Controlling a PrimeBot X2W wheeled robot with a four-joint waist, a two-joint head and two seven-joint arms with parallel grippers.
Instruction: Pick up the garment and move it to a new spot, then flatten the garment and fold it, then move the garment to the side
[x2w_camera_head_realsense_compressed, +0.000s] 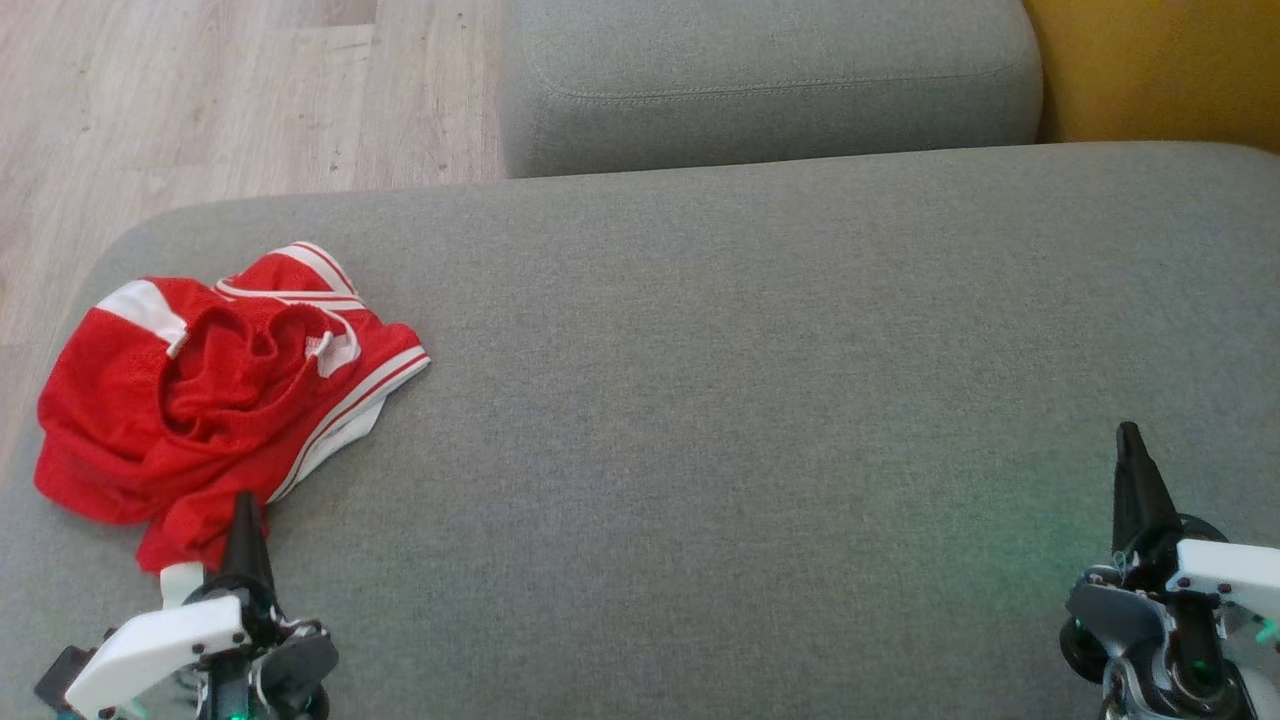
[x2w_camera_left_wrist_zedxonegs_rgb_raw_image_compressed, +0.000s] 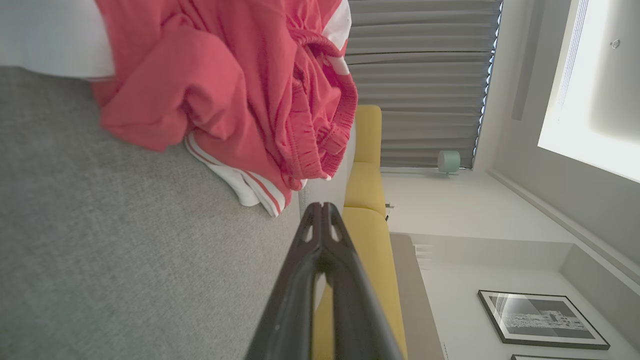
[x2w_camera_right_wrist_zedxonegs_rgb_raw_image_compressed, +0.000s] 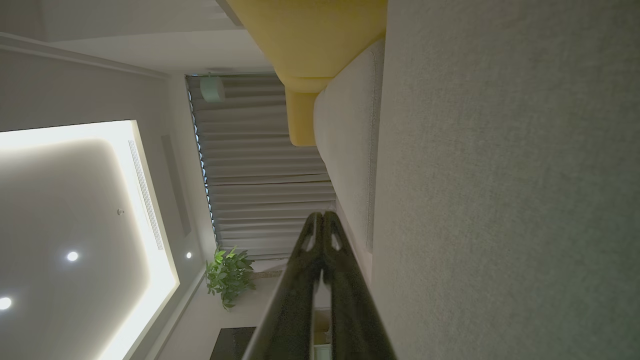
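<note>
Crumpled, white-striped red mesh shorts (x2w_camera_head_realsense_compressed: 210, 390) just ahead of left gripper (x2w_camera_head_realsense_compressed: 243, 505), fingers pressed together. Likewise right gripper (x2w_camera_head_realsense_compressed: 1128, 435); grey woven cushion (x2w_camera_head_realsense_compressed: 700, 400) alongside.

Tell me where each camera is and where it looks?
Head view: on the head, looking down at grey sofa, red shorts; left fingers, right fingers show.
Left wrist view: on that wrist, along left fingers toward the shorts.
Right wrist view: on that wrist, along right fingers past sofa.
Both wrist views share curtains, yellow seat.
</note>
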